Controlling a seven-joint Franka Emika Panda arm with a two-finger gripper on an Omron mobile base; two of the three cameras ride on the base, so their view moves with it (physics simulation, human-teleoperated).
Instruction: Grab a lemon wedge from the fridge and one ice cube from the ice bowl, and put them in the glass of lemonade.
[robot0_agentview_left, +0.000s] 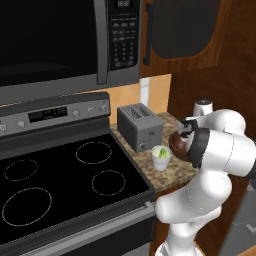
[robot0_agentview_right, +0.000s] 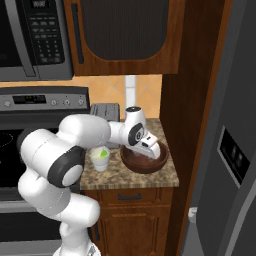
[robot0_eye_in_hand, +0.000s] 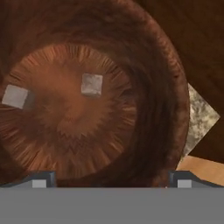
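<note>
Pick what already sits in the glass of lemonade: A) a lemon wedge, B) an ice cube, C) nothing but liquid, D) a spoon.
A: a pale yellow-green lemon wedge rests in the glass, while two ice cubes lie in the bowl under the gripper.

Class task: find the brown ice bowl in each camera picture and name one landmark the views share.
Left base view: ice bowl, right of centre, mostly behind the arm.
Right base view: ice bowl, centre, under the hand.
Hand view: ice bowl, seen from above.
Shared landmark: speckled counter.
</note>
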